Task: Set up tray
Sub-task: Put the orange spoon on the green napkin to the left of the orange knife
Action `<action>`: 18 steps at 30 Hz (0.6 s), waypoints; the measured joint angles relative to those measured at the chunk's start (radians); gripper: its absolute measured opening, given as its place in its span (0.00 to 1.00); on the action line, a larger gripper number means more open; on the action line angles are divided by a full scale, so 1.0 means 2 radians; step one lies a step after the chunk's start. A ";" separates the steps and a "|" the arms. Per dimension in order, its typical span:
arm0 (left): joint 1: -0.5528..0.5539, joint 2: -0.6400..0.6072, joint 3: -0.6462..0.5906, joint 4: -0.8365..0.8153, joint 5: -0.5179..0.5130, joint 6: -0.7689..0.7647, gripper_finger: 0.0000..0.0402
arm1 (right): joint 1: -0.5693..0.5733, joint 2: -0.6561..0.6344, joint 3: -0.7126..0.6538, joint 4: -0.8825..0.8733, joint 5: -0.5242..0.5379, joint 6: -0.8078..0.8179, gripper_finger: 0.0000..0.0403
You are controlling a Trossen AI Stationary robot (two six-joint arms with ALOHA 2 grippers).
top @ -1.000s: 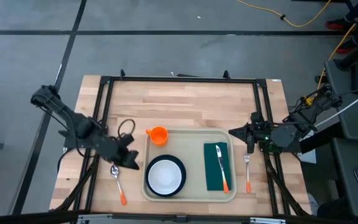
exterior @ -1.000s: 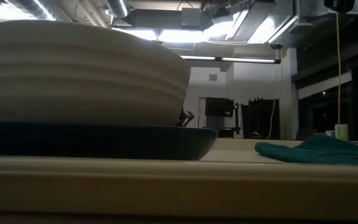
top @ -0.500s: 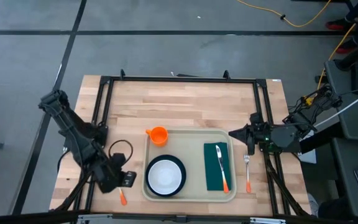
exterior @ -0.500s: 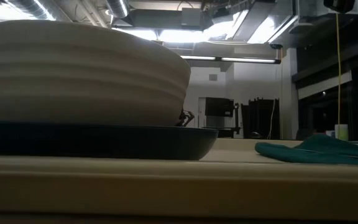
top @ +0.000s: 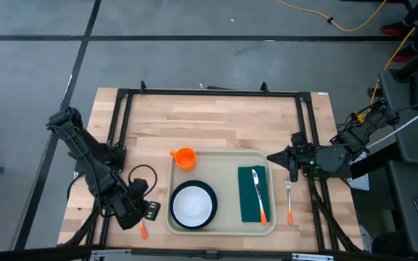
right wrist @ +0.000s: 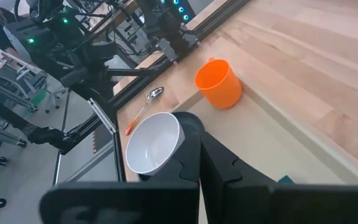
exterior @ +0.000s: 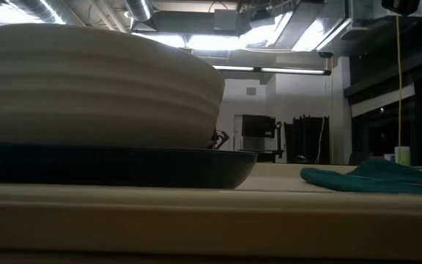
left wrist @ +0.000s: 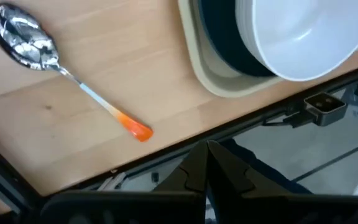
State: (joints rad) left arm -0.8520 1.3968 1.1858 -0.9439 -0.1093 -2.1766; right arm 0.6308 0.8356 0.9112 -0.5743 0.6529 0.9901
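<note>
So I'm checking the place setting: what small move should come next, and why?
Probably the left gripper, now shut and empty near the table's front edge, should open and go for the spoon. The spoon lies on bare wood beside the tray, while the bowl and knife are already on it.

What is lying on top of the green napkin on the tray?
On the green napkin on the tray lies a knife with an orange handle. Whatever the napkin covers cannot be seen.

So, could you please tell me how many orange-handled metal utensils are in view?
3. The orange-handled metal spoon lies on the wooden table left of the beige plastic tray; a knife rests on the green napkin; a fork lies right of the tray.
</note>
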 joint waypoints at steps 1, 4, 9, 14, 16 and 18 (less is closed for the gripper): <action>0.000 0.000 0.000 0.000 0.000 0.006 0.01 | 0.000 0.000 0.000 0.000 0.000 0.000 0.00; 0.000 0.000 0.000 0.003 -0.001 0.029 0.01 | 0.000 0.000 0.000 0.000 0.000 0.000 0.00; 0.000 0.000 0.000 0.007 -0.005 0.068 0.01 | 0.000 0.000 0.000 0.000 0.000 0.002 0.00; 0.000 0.000 0.000 0.042 -0.001 0.100 0.01 | 0.000 0.000 0.000 0.000 0.001 0.007 0.00; 0.000 0.000 0.000 0.042 -0.005 0.087 0.01 | 0.000 0.000 0.000 0.000 0.002 0.014 0.00; 0.000 0.005 0.000 0.012 -0.010 0.017 0.01 | 0.000 0.000 0.000 0.000 0.002 0.014 0.00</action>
State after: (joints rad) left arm -0.8520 1.4065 1.1858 -0.9209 -0.1298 -2.1418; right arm 0.6308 0.8356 0.9112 -0.5735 0.6579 1.0172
